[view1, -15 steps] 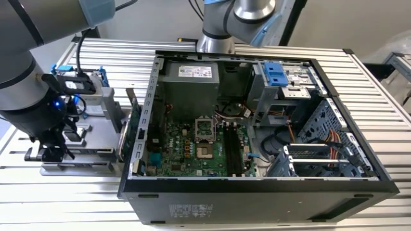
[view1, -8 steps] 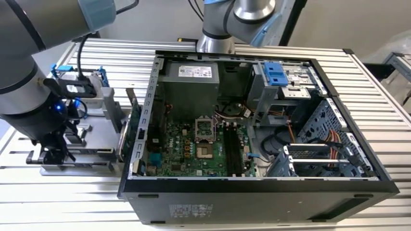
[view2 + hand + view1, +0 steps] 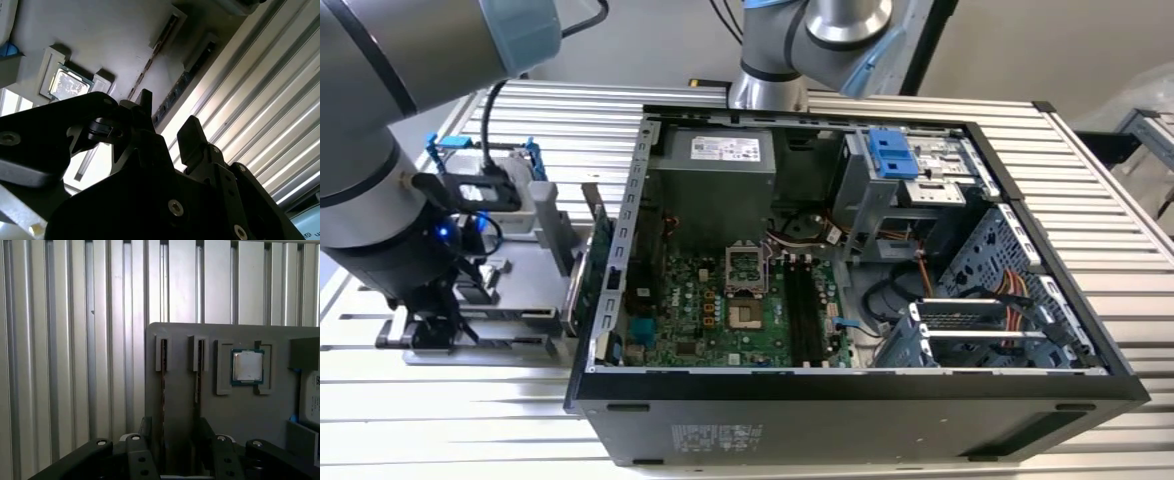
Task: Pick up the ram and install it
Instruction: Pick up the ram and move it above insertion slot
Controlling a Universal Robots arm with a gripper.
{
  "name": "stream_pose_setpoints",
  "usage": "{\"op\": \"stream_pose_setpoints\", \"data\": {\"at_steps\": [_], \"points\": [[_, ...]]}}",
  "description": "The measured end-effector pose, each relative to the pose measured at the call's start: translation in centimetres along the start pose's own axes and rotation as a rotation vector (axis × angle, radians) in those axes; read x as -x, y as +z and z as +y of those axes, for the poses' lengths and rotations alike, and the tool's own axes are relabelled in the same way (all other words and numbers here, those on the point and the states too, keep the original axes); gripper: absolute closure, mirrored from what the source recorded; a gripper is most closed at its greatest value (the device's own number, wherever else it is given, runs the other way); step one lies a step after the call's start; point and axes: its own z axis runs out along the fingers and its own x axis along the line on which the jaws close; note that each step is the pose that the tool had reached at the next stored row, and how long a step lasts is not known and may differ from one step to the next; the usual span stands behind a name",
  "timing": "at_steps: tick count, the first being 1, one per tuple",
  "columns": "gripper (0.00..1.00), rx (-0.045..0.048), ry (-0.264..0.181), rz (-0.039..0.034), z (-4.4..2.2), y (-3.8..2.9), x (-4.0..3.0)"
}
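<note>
Across the ribbed metal bench (image 3: 454, 430) the pale slats run long and even. An open computer case (image 3: 881, 395) takes up the middle and the exterior view's right, with its green board (image 3: 720, 310) bare inside. Just beside the case, at the exterior view's left, a grey tray (image 3: 494, 350) sits on the slats, and the arm (image 3: 374, 190) bends down over it. In both wrist views the hand (image 3: 175, 429) hangs close above the tray, its two fingers (image 3: 145, 427) apart and gripping nothing. The ram (image 3: 163, 372) stands on edge in a narrow slot of the tray, with a second stick (image 3: 198, 367) in the slot next to it. Both run toward the gap of the hand, and I cannot tell which one it lines up with. A square silver chip (image 3: 247, 366) lies in its own pocket just beside the slots, apart from the sticks. In the first wrist view, bare slats lie open beyond the tray's edge by the ram. In the exterior view, the case wall stands close against the tray's other side.
</note>
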Motion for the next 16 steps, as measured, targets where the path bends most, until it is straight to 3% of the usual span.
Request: {"op": "stream_pose_setpoints", "data": {"at_steps": [16], "points": [[0.0, -0.0001, 0.0, -0.0001, -0.04, 1.24, -0.39]]}}
